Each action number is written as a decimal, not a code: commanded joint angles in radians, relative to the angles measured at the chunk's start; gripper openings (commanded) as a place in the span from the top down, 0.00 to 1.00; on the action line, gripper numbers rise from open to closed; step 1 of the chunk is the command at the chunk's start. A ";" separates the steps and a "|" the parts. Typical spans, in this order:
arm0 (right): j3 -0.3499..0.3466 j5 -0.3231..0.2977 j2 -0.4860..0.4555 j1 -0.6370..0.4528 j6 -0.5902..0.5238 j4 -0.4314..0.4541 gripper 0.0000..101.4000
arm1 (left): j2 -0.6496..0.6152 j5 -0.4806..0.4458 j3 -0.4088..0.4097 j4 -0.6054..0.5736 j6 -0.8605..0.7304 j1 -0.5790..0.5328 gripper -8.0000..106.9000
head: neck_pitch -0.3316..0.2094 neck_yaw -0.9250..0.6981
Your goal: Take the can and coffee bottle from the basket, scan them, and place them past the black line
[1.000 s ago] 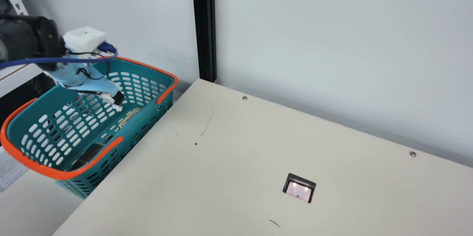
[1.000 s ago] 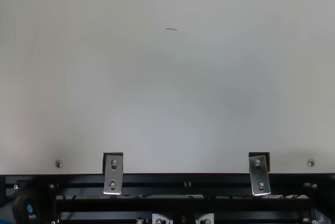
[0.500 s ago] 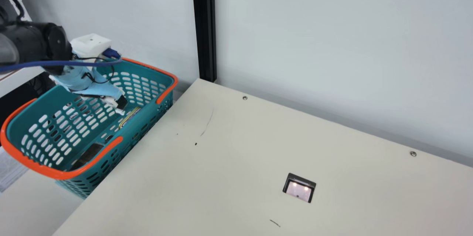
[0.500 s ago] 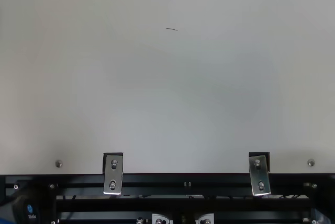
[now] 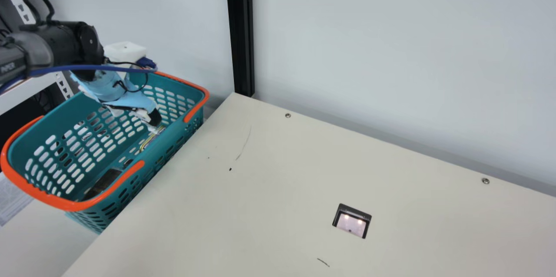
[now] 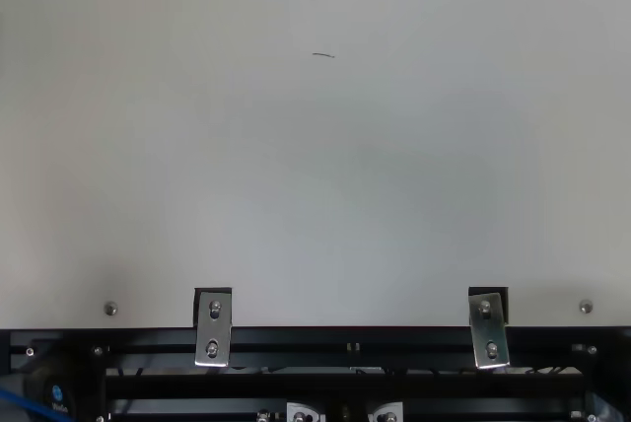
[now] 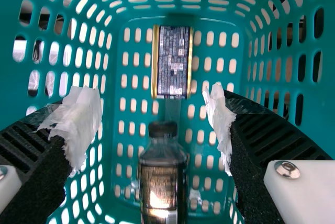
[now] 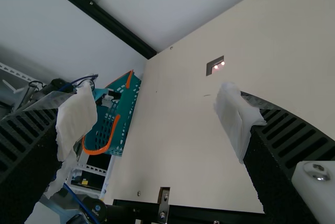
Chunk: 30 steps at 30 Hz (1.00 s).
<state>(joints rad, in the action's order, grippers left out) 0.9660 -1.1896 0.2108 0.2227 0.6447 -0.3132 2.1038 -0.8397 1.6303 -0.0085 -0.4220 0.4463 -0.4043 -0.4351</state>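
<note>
Left wrist view: nearest are the two fingers of the left hand (image 7: 153,122), spread wide, padded tips apart, nothing held. Beyond them, down in the basket (image 7: 13,93), lies the coffee bottle (image 7: 163,182), its cap end toward the can (image 7: 172,62), a short gap between the two. Both lie on their sides, nearly end to end, their long axes running roughly square to the line from one fingertip to the other. That is the relation the pick turns on: as the fingers are set, closing should squeeze either thing across its sides, with little wrist turn needed.

In the main view the can is nearer this hand, down toward the basket's table side, so it looks the likelier first pick; the hand probably has to go lower and shift that way. The close basket wall could foul a finger. Farther off, the scanner window (image 5: 351,223) sits in the table (image 5: 260,225). The right hand (image 8: 157,119), also spread and holding nothing, is well apart from the basket; the left is the one to reach in.
</note>
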 commanded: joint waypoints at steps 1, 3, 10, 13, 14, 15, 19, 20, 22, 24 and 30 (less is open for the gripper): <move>0.000 0.000 0.000 0.000 0.000 0.000 0.00 | 0.037 -0.001 0.034 -0.008 -0.027 0.002 0.15 | -0.032 -0.010; 0.000 0.000 0.000 0.000 0.000 0.000 0.00 | 0.065 0.001 0.056 -0.012 -0.044 0.004 0.15 | -0.032 -0.010; 0.000 0.000 0.000 0.000 0.000 0.000 0.00 | 0.147 0.039 0.100 -0.040 -0.113 0.013 0.15 | -0.032 -0.010; 0.000 0.000 0.000 0.000 0.000 0.000 0.00 | 0.173 0.067 0.099 -0.070 -0.155 0.019 0.15 | -0.032 -0.010; 0.000 0.000 0.000 0.000 0.000 0.000 0.00 | 0.182 0.076 0.097 -0.081 -0.169 0.021 0.15 | -0.032 -0.010; 0.000 0.000 0.000 0.000 0.000 0.000 0.00 | 0.189 0.085 0.094 -0.092 -0.183 0.024 0.15 | -0.032 -0.010; 0.000 0.000 0.000 0.000 0.000 0.000 0.00 | 0.218 0.114 0.082 -0.126 -0.228 0.032 0.15 | -0.032 -0.010; 0.000 0.000 0.000 0.000 0.000 0.000 0.00 | 0.226 0.120 0.080 -0.131 -0.236 0.034 0.15 | -0.032 -0.010; 0.000 0.000 0.000 0.000 0.000 0.000 0.00 | 0.241 0.128 0.080 -0.138 -0.247 0.037 0.15 | -0.032 -0.010; 0.000 0.000 0.000 0.000 0.000 0.000 0.00 | 0.256 0.131 0.083 -0.142 -0.252 0.040 0.15 | -0.032 -0.010; 0.000 0.000 0.000 0.000 0.000 0.000 0.00 | 0.308 0.117 0.111 -0.150 -0.254 0.043 0.15 | -0.032 -0.010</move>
<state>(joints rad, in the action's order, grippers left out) 0.9660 -1.1896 0.2108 0.2227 0.6447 -0.3132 2.4016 -0.7192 1.7352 -0.1563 -0.6776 0.4877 -0.3992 -0.4351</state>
